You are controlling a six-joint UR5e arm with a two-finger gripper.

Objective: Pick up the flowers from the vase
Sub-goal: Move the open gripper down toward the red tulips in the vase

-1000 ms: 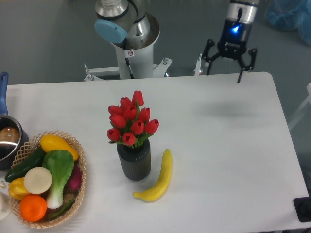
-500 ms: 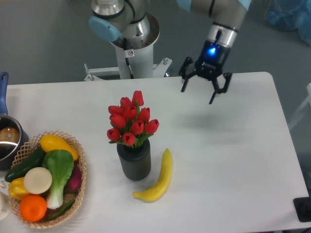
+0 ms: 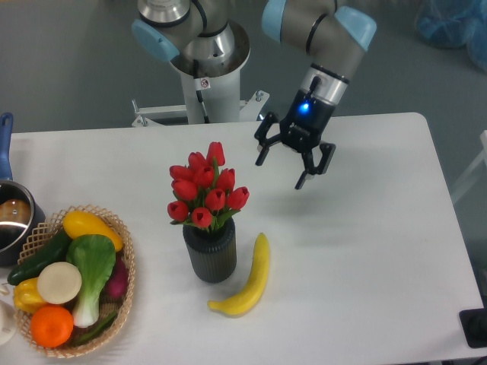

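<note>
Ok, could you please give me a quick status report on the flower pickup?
End effector open, empty, above table right of flowers. Flowers upright in vase, untouched. Banana beside vase, not in the way.

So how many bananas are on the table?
1. The banana lies on the white table, just right of the dark vase. The basket holds other yellow items, though none looks like a banana.

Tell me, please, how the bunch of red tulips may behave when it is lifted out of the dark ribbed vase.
The bunch of red tulips probably feels light. Its heads spread wider than the mouth of the dark ribbed vase, so a squeeze there may bend them. The short vase could tip or rise if the stems drag.
</note>
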